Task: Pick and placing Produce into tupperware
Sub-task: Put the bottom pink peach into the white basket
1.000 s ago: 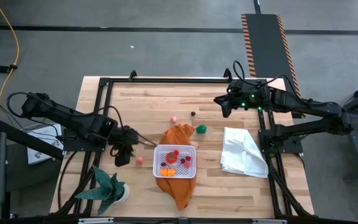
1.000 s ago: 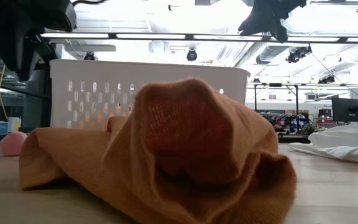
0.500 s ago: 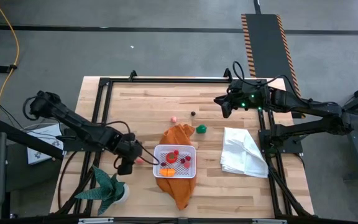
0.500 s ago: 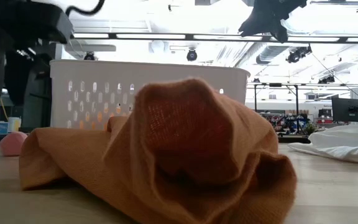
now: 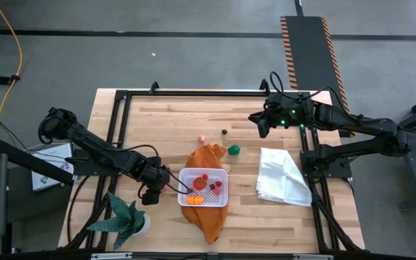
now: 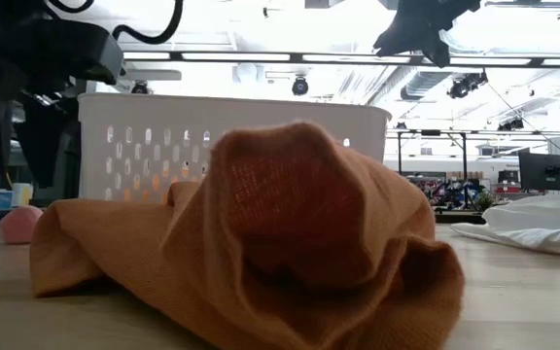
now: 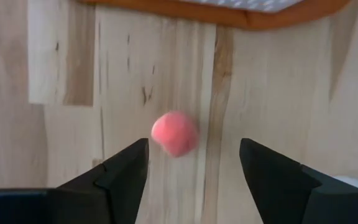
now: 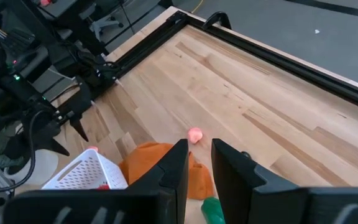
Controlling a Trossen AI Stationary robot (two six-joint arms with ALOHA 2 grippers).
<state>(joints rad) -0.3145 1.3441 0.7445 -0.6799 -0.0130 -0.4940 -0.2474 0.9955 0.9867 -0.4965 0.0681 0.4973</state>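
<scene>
From table height the nearest thing is the orange cloth, bunched up in the foreground and hiding most of the tupperware behind it; only the white perforated wall shows, w/ a pink piece of produce on the wood off to one side. The high view fills in what that level view cannot: the tupperware sits on the orange cloth near the table's middle, holding several red bits and an orange one, and the left gripper is low at its left edge. The left wrist view gives the detail — the left gripper has its fingers spread apart, the pink ball lying on the wood just ahead of the gap between them, not touched by either. A potted plant stands at the table's near left corner, a white cloth lies right of centre. Farther back, a green piece, a 2nd pink piece and a small dark piece lie on bare wood. The right gripper hangs at the far right of the table; its wrist view shows the fingers close together w/ a narrow gap, nothing between them.
</scene>
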